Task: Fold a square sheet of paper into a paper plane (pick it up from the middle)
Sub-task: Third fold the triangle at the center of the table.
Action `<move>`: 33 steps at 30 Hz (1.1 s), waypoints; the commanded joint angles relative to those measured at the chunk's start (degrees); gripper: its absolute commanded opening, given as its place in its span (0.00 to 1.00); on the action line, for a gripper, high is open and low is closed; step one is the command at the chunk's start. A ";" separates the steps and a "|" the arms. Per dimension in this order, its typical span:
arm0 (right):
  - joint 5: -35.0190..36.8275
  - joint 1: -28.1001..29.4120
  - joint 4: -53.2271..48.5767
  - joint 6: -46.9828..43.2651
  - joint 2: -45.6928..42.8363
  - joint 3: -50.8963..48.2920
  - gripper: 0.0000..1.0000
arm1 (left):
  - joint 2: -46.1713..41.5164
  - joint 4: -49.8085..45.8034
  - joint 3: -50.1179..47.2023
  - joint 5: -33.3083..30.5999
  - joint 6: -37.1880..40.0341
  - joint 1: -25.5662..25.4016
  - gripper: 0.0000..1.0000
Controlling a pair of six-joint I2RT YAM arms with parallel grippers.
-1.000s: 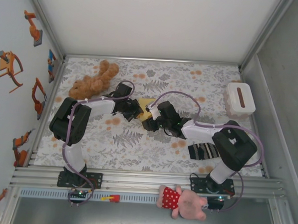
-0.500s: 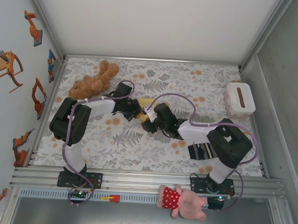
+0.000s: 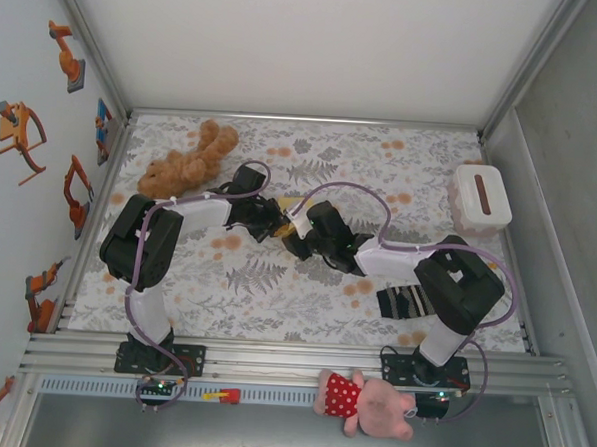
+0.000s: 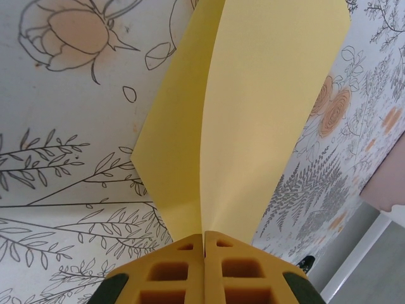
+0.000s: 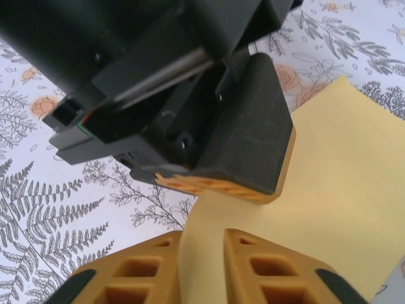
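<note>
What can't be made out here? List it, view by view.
1. Top view: the yellow paper is almost wholly hidden under the left gripper and right gripper; its outline is unreadable.
2. Left wrist view: the paper's far end is cut off by the top edge.
3. Right wrist view: the left gripper's body blocks much of the paper.

Worktop (image 3: 264,302): covered side to side by a white cloth printed with grey ferns and orange flowers.

Far left corner: brown teddy (image 3: 187,163), lying flat and diagonal, close to the left wall.

Far right: white box (image 3: 480,198) with a brown slot in its lid, upright, just beside the right wall.

Near right: striped sock (image 3: 407,301), dark and pale bands, flat on the cloth, partly hidden from above.

Near rail, off the cloth: pink plush toy (image 3: 369,405) in a red spotted dress, on its side.
</note>
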 commanded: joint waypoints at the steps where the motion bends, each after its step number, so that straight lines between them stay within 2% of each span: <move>1: -0.84 0.14 0.88 -0.68 1.05 1.47 0.15 | -0.09 -1.35 1.57 0.68 0.47 -0.19 0.03; 8: -2.71 0.15 -0.98 -0.83 0.73 1.38 0.00 | -0.97 -1.74 1.90 0.42 0.62 0.06 0.07; 15: -4.61 0.12 -1.97 0.50 -1.31 0.48 0.00 | -5.17 -6.52 1.08 -3.99 4.05 3.02 0.34; 18: -6.58 0.11 -2.26 2.15 -2.26 -0.47 0.00 | -8.18 -6.55 -0.16 -5.30 5.55 4.80 0.42; 22: -9.63 0.15 -1.23 5.42 -2.71 -2.24 0.00 | -10.85 -4.19 -0.89 -5.55 7.19 5.58 0.44; 26: -12.37 0.15 0.65 8.56 -2.50 -3.85 0.00 | -9.27 -0.78 -0.54 -3.82 7.60 5.13 0.43; 33: -15.46 -0.02 2.79 12.07 -2.00 -5.19 0.00 | 0.05 1.47 3.62 -0.10 7.63 2.76 0.31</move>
